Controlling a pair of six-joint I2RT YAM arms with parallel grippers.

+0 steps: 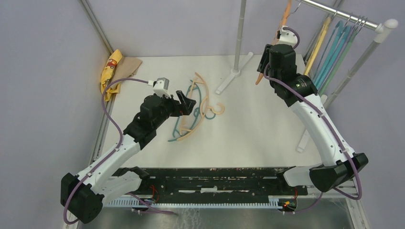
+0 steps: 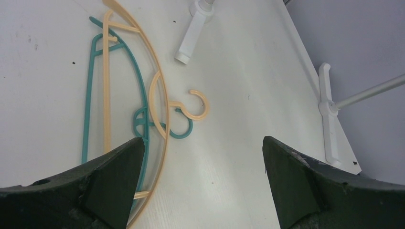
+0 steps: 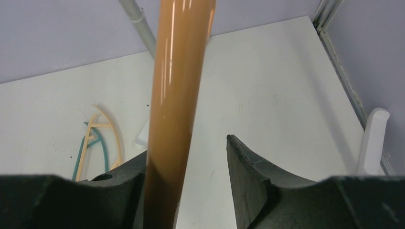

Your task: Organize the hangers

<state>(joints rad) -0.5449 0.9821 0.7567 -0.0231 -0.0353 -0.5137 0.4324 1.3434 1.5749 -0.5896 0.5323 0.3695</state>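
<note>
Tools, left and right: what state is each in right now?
Left tool: open, empty.
Right tool: glossy orange plastic hanger bar between its jaws; whether gripped cannot be told.

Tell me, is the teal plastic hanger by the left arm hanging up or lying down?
Lying down: the teal plastic hanger rests flat on the white table, partly under a tan-orange plastic hanger.

- We find two hangers (image 2: pixel 106 95) lying crossed on the table (image 1: pixel 267 124), left of centre, just ahead of the left gripper (image 1: pixel 191 104).
- Behind them stands the rack foot (image 1: pixel 234 74).
- More hangers (image 1: pixel 336 51) hang from the rail (image 1: pixel 334 10), far right.
- A cloth (image 1: pixel 117 67) lies in the far left corner.
</note>
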